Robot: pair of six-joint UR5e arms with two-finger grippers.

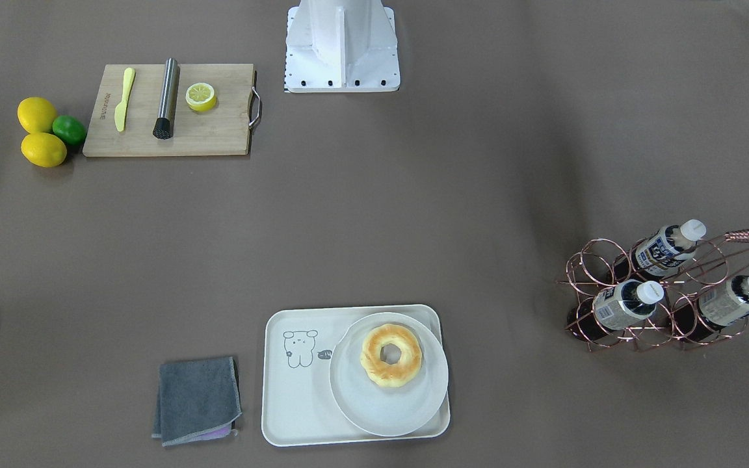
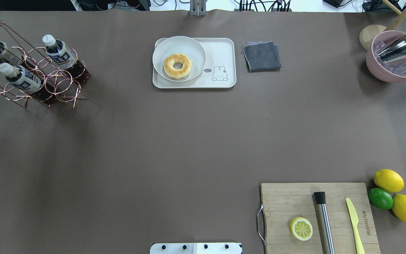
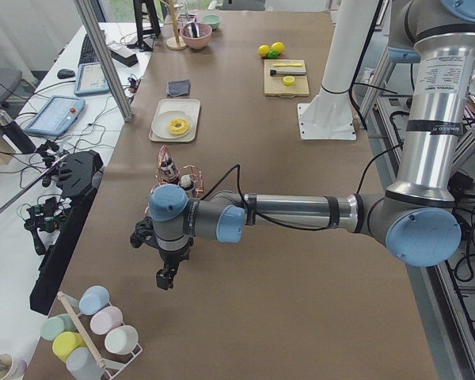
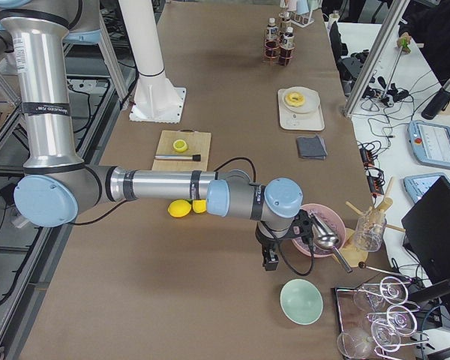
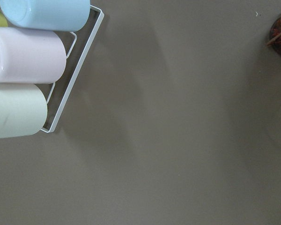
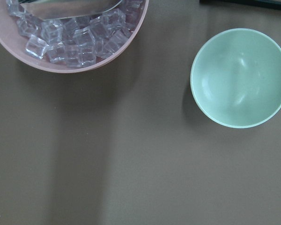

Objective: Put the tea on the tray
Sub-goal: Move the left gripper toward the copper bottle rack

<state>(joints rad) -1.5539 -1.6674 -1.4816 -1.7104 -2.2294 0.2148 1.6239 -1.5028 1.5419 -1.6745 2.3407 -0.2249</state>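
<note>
Three tea bottles [image 1: 666, 248] [image 2: 60, 53] with white caps and white-and-blue labels stand upright in a copper wire rack [image 1: 599, 263] at the table's left end. The cream tray [image 1: 296, 390] [image 2: 221, 53] with a small cartoon lies at the far middle and holds a round white plate [image 1: 387, 403] with a donut [image 1: 391, 355]. My left gripper [image 3: 166, 279] hangs over the bare table past the rack, apart from the bottles. My right gripper [image 4: 270, 261] hangs at the other end by a pink bowl. I cannot tell whether either is open or shut.
A grey cloth [image 2: 261, 55] lies beside the tray. A wooden board [image 2: 315, 215] holds a lemon half, a steel muddler and a yellow knife, with lemons and a lime [image 2: 381, 198] beside it. A pink ice bowl [image 6: 70, 37], a green bowl [image 6: 240, 77] and racked cups [image 5: 23, 61] sit at the table ends.
</note>
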